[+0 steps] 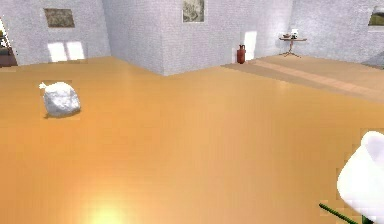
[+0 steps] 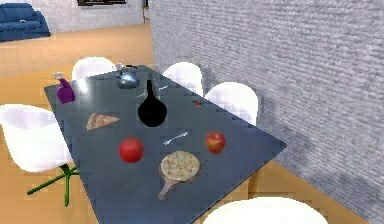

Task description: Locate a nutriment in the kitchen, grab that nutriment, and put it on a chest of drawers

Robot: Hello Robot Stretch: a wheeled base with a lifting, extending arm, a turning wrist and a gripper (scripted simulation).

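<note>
Food on a dark surface (image 2: 100, 160); bare floor (image 1: 200, 140) ahead.
Arm side view: two red fruits (image 2: 131, 150), pizza slice (image 2: 101, 121). Forward view: white bag (image 1: 60, 98). Tool's grip: cannot tell.

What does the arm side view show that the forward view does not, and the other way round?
Arm side view: a dark table with two red apples, a pizza slice, a black vase and a purple bottle. Forward view: a white sack, a red cylinder by the wall and a small side table. Both: a white chair with green legs.
</note>
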